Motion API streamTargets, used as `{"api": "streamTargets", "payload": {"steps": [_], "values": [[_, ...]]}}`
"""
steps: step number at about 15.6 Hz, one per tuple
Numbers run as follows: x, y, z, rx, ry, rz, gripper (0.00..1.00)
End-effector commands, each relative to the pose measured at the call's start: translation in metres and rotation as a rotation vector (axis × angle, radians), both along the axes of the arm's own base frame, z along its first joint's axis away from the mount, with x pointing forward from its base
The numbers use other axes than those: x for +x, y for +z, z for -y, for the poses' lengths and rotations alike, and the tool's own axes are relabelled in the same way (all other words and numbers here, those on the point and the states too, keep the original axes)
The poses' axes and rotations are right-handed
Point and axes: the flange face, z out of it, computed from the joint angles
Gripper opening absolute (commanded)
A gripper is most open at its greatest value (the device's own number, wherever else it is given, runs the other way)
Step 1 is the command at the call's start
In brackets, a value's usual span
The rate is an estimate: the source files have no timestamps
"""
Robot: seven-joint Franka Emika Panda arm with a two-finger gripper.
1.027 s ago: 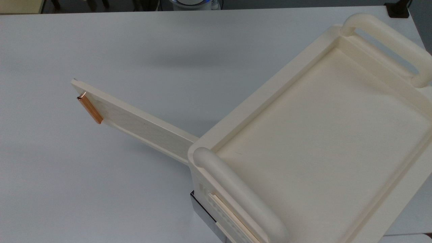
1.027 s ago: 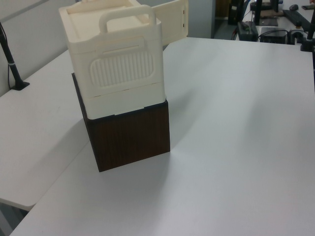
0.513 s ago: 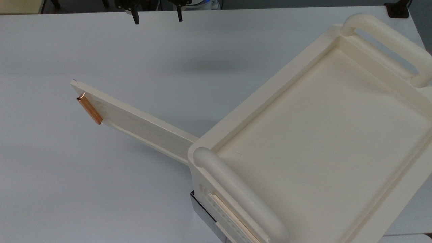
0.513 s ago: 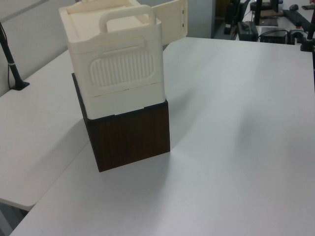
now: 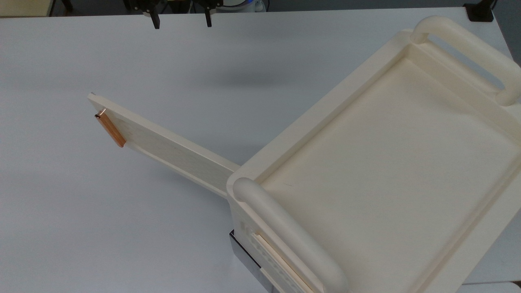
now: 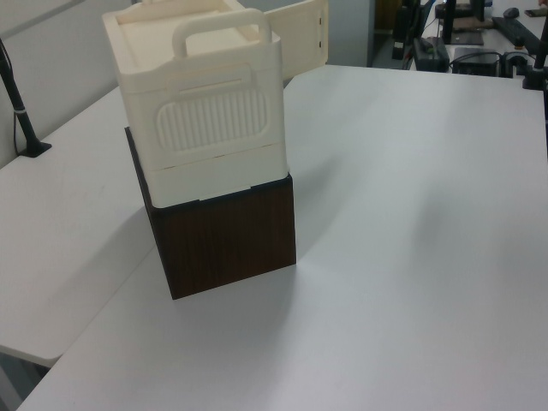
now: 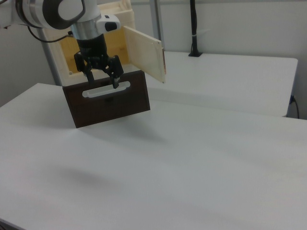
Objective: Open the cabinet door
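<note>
The cabinet door (image 5: pixel 171 148) is a thin cream panel swung wide out from the cabinet (image 5: pixel 386 162), reaching toward the top view's left, with a copper bar handle (image 5: pixel 110 129) at its free end. In the left view the door (image 6: pixel 300 36) stands out behind the cabinet (image 6: pixel 201 103). In the right view the door (image 7: pixel 143 51) hangs open at an angle. My gripper (image 5: pixel 182 22) is open and holds nothing, hovering above the table at the top view's upper edge, well apart from the door. In the right view the gripper (image 7: pixel 103 82) hangs in front of the dark base.
The cream cabinet sits on a dark brown box (image 6: pixel 227 235) with a slot grip (image 7: pixel 106 90). Thick rounded bar handles (image 5: pixel 289 232) rise at both ends of its recessed top. A black clamp post (image 6: pixel 21 111) stands on the adjoining table. White tabletop (image 5: pixel 122 224) spreads around.
The gripper came into the top view at its upper edge, then shifted slightly toward the top view's left. The door's free end barely moved.
</note>
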Motion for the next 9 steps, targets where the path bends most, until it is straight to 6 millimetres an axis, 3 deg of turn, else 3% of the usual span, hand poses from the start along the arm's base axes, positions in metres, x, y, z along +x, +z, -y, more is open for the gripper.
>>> {"api": "streamTargets", "payload": {"steps": [1,9], "values": [[-0.0068,0.0046,-0.0045,-0.014,-0.015,0.009,1.0],[-0.0063,0.0039,-0.0012,-0.013,-0.025,0.009,1.0]]}}
